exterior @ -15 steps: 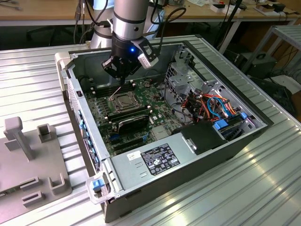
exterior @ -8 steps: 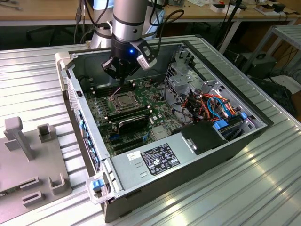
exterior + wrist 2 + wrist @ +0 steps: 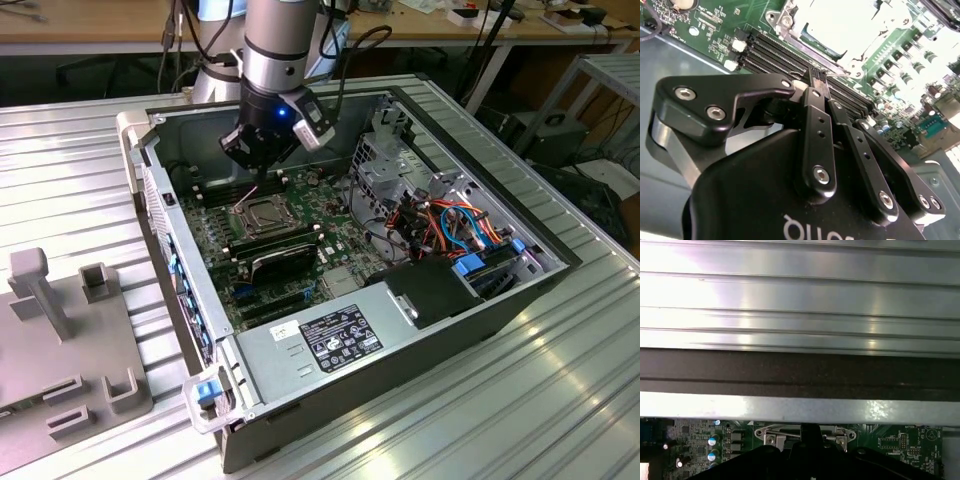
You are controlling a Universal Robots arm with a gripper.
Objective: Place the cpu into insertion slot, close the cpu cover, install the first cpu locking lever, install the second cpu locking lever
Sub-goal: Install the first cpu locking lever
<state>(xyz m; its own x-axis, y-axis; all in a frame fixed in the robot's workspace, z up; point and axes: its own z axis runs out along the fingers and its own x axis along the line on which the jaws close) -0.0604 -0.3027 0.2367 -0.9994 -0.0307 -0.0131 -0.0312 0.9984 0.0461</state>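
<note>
Cpu (image 3: 266, 214) lies flat in its socket (image 3: 246, 226) on the green motherboard (image 3: 215, 250) of an open computer case (image 3: 450, 340), seen in the exterior view. The case rests on a ribbed metal worktop (image 3: 560, 400). The arm reaches down into the case, and its end effector (image 3: 260, 180) hangs just above the far edge of the socket. A grey plastic fixture (image 3: 60, 330) stands on the worktop at the exterior view's left, well apart from the case. A bundle of coloured cables (image 3: 455, 220) sits inside the case toward the exterior view's right.

In the second wrist view the end effector (image 3: 819, 82) is clenched, its two black fingers (image 3: 812, 135) drawn together at the tips. Whether something thin is pinched between them cannot be told. The tips sit over a row of black memory slots (image 3: 775, 52), just beside the socket. Beyond them the cpu (image 3: 840, 22) shows as a pale, glaring square, with the grey metal cover (image 3: 792, 25) lying flat around it.

In the first wrist view the worktop (image 3: 800, 300) and the dark case wall (image 3: 800, 375) lie beyond the board. The tip of the end effector (image 3: 810, 432) stands against a strip of bright socket metal (image 3: 772, 432), with motherboard (image 3: 895, 442) on either side.
</note>
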